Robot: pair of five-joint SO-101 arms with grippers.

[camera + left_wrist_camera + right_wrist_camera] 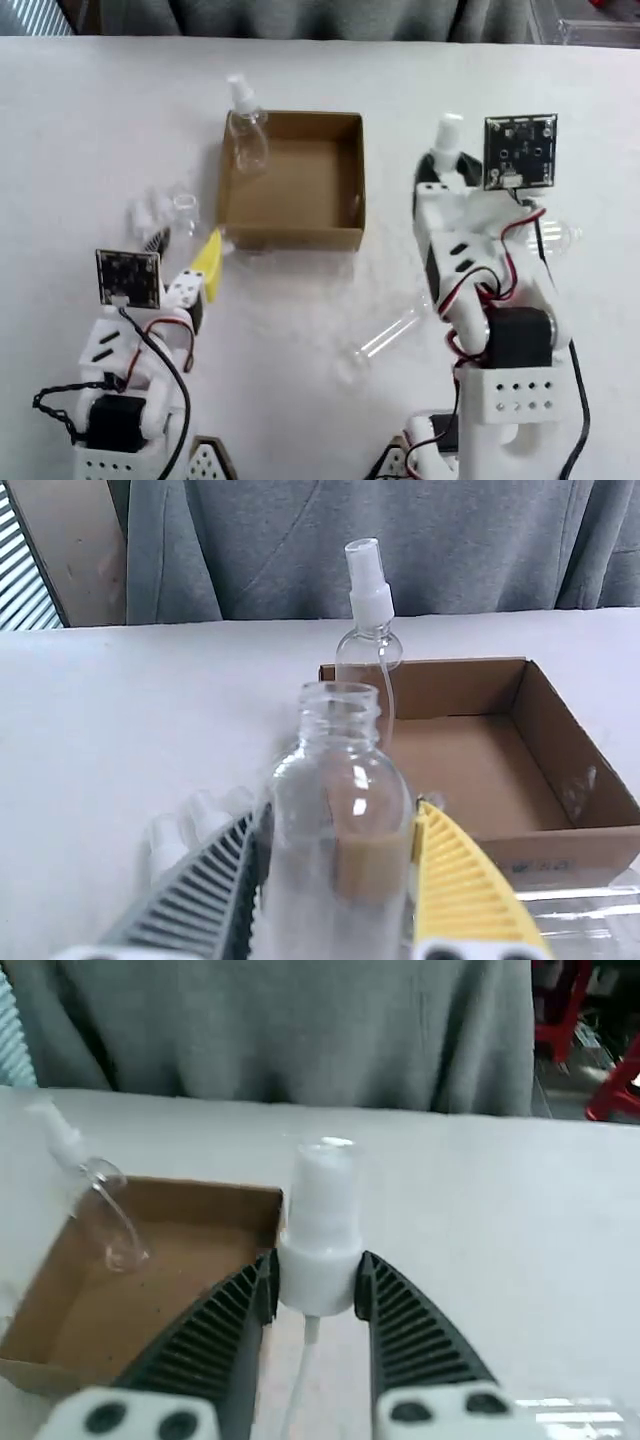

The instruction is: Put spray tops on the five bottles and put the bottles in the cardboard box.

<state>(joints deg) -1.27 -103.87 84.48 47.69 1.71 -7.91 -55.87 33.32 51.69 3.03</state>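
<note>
An uncapped clear bottle (338, 800) stands upright between the grey and yellow fingers of my left gripper (338, 822), which is shut on it. In the high view this bottle (185, 210) is just left of the cardboard box (335, 238), held by the left gripper (185, 240). My right gripper (316, 1265) is shut on a white spray top (320, 1225), nozzle up with its tube hanging down. The right gripper (448, 168) holds the spray top (449, 135) to the right of the box. A capped bottle (246, 135) stands in the box's far left corner.
Loose white spray tops (150, 210) lie left of the held bottle. A clear bottle (385, 337) lies on its side between the arms, in front of the box. Another clear bottle (560, 235) lies beside the right arm. The box floor (470, 770) is otherwise bare.
</note>
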